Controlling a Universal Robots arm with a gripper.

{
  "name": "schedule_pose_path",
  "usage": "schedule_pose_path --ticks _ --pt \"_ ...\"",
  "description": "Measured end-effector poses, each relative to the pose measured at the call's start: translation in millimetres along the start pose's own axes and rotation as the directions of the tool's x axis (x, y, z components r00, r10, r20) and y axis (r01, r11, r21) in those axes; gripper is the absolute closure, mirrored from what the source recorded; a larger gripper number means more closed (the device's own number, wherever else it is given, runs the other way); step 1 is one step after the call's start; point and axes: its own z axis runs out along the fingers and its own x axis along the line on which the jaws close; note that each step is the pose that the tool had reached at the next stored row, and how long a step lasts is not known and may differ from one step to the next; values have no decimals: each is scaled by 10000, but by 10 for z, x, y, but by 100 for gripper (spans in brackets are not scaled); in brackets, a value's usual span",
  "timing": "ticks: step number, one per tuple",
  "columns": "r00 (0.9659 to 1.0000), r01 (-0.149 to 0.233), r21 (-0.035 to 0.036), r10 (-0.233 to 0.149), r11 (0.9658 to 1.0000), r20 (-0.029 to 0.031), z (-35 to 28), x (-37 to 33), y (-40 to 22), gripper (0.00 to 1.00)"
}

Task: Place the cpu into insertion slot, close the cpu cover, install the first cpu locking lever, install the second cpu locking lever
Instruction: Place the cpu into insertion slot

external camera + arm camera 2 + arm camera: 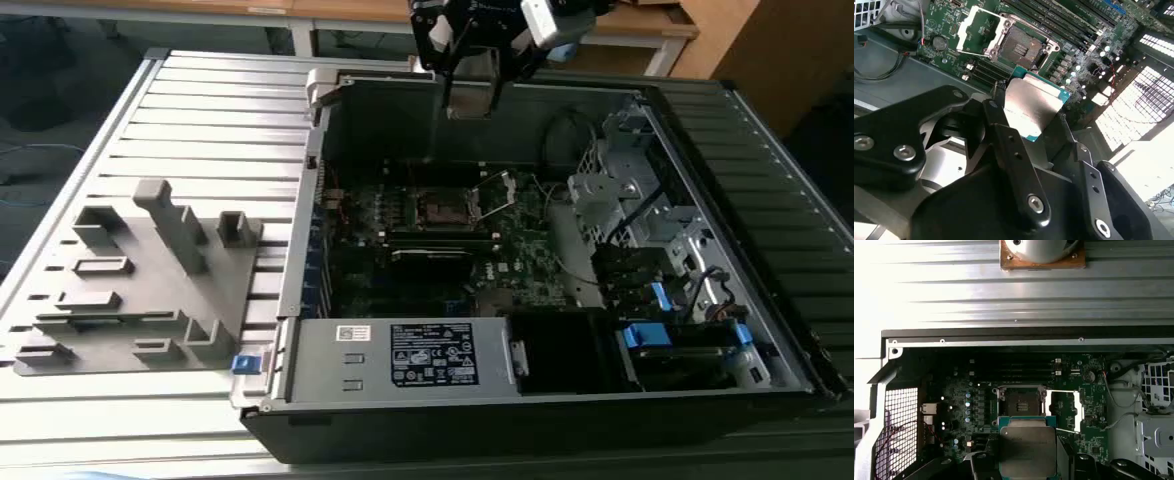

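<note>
Since the cpu looks a thin, light, stiff chip, probably fragile underneath, 2 opposite edges suit it; the gripper pinches it so, over the bare insertion slot, cpu cover swung open.

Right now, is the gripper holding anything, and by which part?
Yes: the gripper pinches the cpu by two opposite edges, clear of the insertion slot.

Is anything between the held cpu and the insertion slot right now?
Nothing visible. The cpu, held in the gripper, has an open line to the bare insertion slot; the cpu cover is swung open beside it.
</note>
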Motion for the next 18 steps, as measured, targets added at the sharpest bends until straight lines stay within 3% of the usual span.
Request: schedule_pose_path --ticks 12,18 --pt "10000 0 2 0 10000 -1 0 0 0 46" --pt "10000 0 1 0 10000 0 82 -1 -7 46"
